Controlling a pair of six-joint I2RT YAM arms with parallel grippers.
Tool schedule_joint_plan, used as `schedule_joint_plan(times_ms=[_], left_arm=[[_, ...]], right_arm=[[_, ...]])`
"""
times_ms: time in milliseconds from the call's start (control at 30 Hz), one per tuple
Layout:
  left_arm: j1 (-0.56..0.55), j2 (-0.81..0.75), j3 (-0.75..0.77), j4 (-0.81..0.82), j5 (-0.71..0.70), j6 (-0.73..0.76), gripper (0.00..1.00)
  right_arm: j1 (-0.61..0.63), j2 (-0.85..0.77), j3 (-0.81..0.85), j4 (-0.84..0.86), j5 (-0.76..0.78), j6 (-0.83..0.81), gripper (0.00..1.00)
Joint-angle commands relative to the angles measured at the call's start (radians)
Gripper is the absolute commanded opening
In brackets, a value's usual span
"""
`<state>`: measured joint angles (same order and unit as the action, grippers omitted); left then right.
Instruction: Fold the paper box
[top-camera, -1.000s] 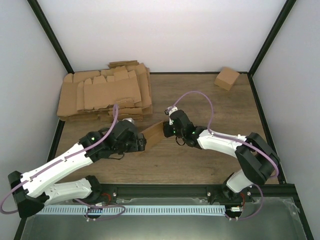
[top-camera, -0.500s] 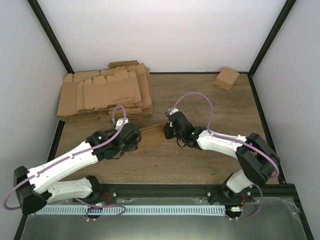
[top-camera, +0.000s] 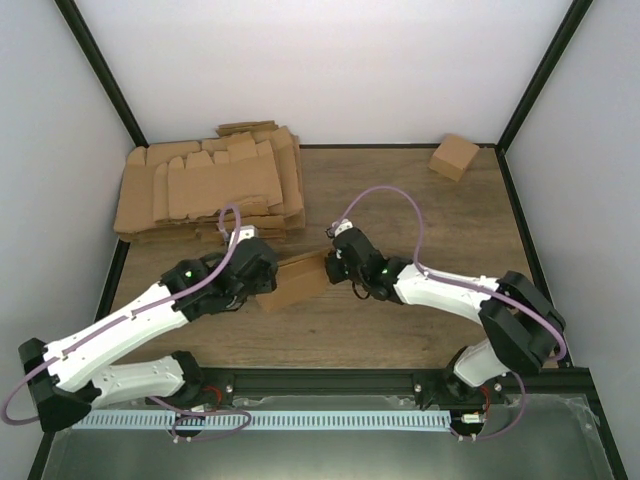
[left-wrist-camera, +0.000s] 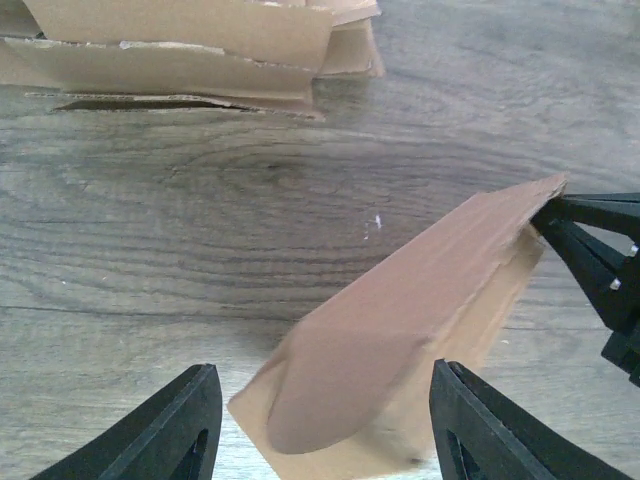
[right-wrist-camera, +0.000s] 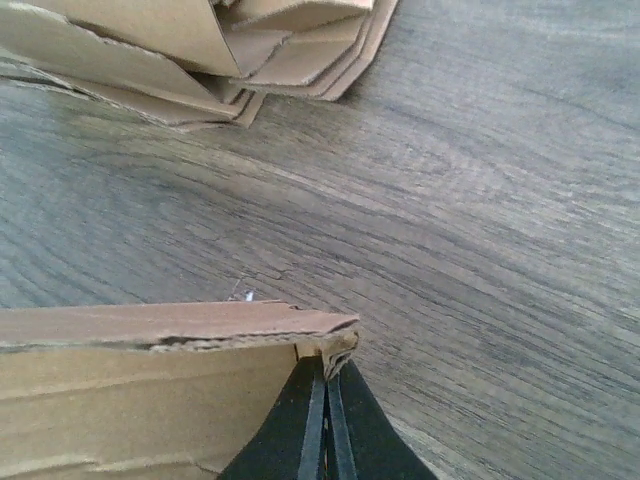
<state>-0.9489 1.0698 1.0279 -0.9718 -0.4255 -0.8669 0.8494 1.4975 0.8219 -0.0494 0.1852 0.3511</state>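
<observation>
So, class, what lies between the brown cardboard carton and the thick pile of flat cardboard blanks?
Just bare wooden table between the carton and the pile, seen in the left wrist view.

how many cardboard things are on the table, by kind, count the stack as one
box being folded: 1
pile of flat cardboard sheets: 1
small closed carton: 1
total: 3
</observation>
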Motion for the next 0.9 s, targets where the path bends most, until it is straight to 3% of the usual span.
schedule_joint_plan(times_ms=[0,400,633,867], left_arm=[[0.004,-0.039,0.020,0.020,0.032,-0.004,0.60],[0.004,-0.055,-0.172,0.185,0.161,-0.001,0.56],[0.009,-0.027,-0.196,0.190,0.052,0.052,0.48],[0.129,0.001,-0.219,0.249,0.161,0.135,0.48]], right_arm=[[0.012,-0.081,0.035,-0.039,0.052,-0.014,0.01],[0.012,-0.199,-0.043,-0.083,0.022,0.016,0.02],[0.011,-0.205,-0.066,-0.073,0.023,0.017,0.02],[0.011,-0.207,-0.074,-0.064,0.026,0.011,0.02]])
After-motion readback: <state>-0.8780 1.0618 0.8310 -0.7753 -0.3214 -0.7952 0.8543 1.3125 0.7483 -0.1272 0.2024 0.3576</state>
